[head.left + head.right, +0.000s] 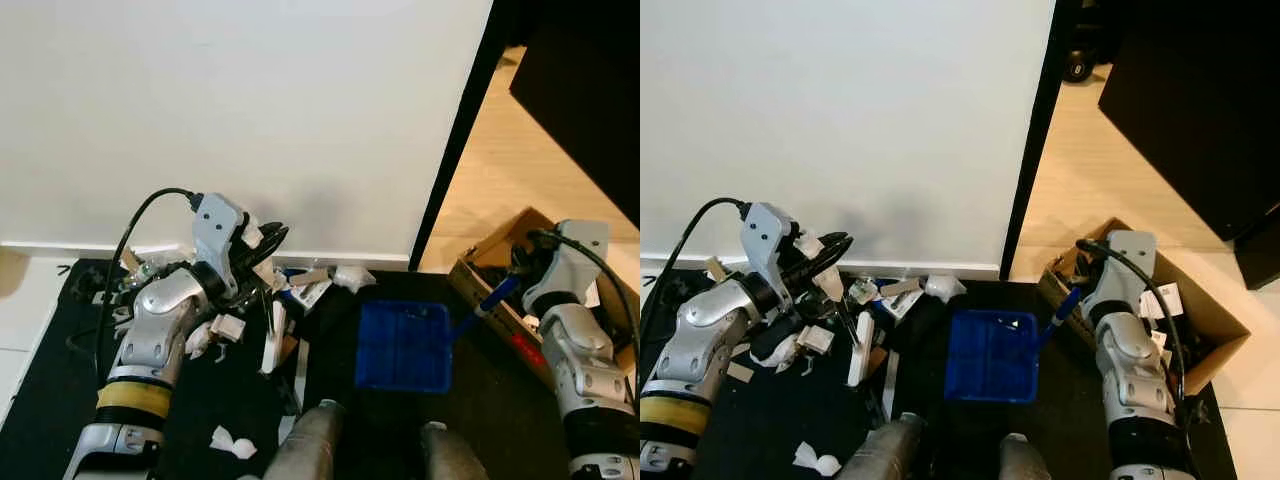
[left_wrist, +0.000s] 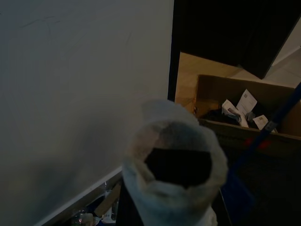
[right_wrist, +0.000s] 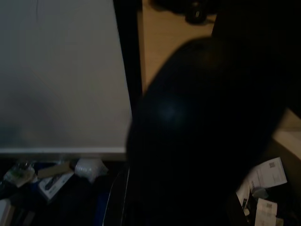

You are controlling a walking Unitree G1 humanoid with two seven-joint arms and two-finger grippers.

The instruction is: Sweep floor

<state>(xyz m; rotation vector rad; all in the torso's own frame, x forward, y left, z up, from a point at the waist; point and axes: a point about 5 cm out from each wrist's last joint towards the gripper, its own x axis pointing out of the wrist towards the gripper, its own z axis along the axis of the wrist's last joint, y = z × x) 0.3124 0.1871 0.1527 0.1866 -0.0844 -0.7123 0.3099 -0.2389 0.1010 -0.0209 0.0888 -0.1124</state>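
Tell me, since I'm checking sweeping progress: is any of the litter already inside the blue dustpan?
No: in the left eye view the blue dustpan lies bare on the dark mat, and the litter sits beside it toward the wall.

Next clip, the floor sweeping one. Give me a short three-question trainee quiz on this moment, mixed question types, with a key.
1. True or false: the blue dustpan lies on the dark floor mat in front of the white wall.
2. Which end effector is at the dustpan's blue handle? A) left B) right
3. Fill in: the open container beside the robot's right arm is a cardboard ____.

Key
1. True.
2. B: the right end effector is at the handle's upper end, while the left end effector is over the litter by the wall.
3. box.
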